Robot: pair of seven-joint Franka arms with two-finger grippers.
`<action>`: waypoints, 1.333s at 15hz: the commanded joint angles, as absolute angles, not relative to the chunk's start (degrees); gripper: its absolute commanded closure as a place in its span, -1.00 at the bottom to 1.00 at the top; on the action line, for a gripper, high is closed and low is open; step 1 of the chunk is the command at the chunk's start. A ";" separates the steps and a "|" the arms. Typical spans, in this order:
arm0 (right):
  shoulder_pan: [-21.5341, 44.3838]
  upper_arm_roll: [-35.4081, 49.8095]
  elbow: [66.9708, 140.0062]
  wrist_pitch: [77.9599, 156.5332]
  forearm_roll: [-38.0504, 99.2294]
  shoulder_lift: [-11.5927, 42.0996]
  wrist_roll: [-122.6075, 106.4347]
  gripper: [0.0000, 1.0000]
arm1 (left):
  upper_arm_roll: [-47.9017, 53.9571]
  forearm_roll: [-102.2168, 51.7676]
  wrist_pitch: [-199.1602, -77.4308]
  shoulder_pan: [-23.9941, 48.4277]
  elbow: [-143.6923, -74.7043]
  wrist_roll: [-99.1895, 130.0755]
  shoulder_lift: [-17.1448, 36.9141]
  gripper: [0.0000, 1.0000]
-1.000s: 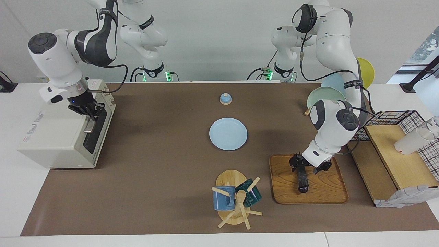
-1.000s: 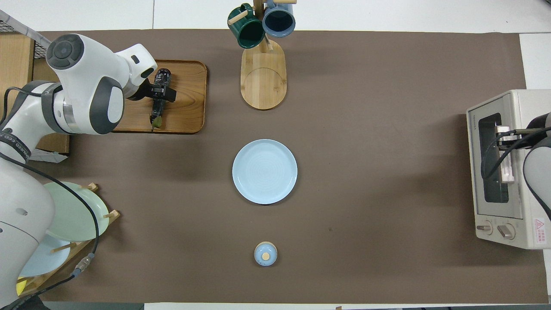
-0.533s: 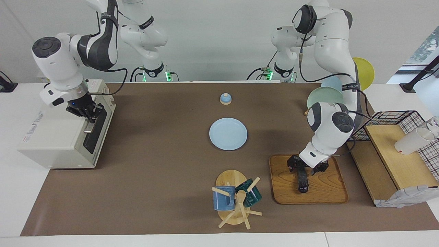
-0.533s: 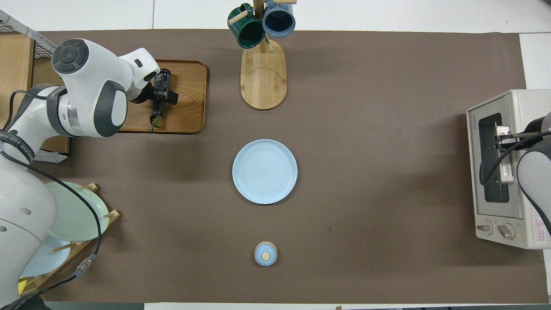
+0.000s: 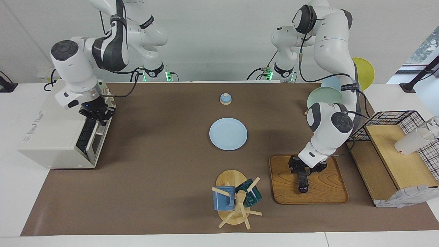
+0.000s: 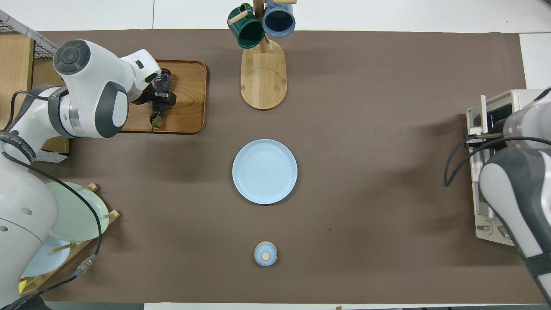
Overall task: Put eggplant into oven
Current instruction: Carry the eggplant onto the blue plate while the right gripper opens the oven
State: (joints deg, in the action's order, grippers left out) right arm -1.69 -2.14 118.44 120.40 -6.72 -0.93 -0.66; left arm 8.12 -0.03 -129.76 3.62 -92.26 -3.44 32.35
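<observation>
- While the oven (image 5: 58,133) door stands partly ajar, right tool (image 5: 97,115) grips its handle.
- Left tool (image 5: 303,168) is closing on eggplant (image 5: 303,181) on tray (image 5: 319,197), 4 o'clock of plate (image 5: 228,133).

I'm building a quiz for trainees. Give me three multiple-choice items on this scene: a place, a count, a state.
1. Where is the eggplant?
A. on the blue plate
B. over the wooden tray
C. in the oven

2. How many mugs hang on the mug tree?
A. one
B. two
C. four

3. How is the oven door?
A. partly open
B. fully shut
C. removed

Key: 1 B, the left gripper is closing on it at the tray; 2 B, a blue and a green one; 3 A, the right gripper is at its tilted top edge.
</observation>
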 commanded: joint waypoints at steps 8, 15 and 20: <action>1.93 -1.93 121.46 140.18 -2.55 12.83 3.51 1.00 | 7.91 -3.33 -118.33 3.86 -90.09 0.42 24.54 1.00; 2.46 1.83 115.86 133.36 -0.54 13.45 9.82 1.00 | 8.35 -4.22 -105.22 15.44 -96.22 15.62 14.96 1.00; 4.57 4.22 110.83 128.23 0.26 13.71 16.78 0.27 | 8.35 -10.00 -114.92 25.20 -109.13 24.95 9.07 1.00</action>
State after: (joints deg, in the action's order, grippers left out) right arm 4.36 4.01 111.48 129.09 -1.00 13.45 15.48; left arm 9.36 -6.87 -108.69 22.43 -100.72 23.08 13.72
